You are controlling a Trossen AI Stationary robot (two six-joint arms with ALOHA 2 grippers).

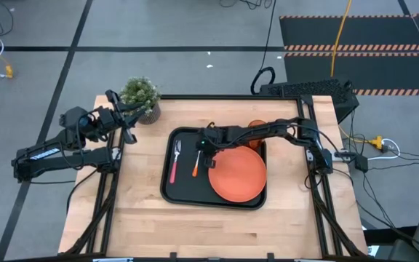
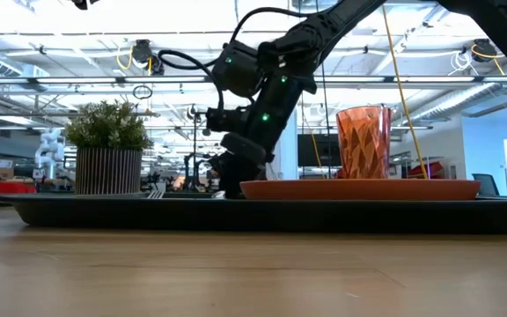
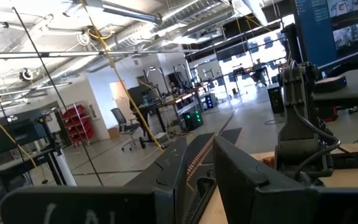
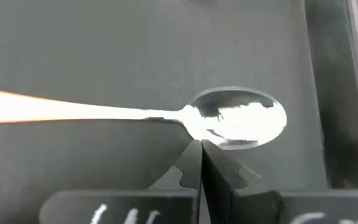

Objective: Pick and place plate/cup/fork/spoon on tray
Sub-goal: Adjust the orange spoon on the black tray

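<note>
Orange plate (image 1: pixel 238 177) and pink-red-handled fork (image 1: pixel 174 161) on black tray (image 1: pixel 174 191).

The high view looks straight down on the whole table (image 1: pixel 144 211). The low view sits at tabletop height, facing level across the tray (image 2: pixel 262 216) into the room (both share the tray). The left wrist view faces outward over the table edge; the right wrist view hangs very close over the spoon (image 4: pixel 235 118).
</note>
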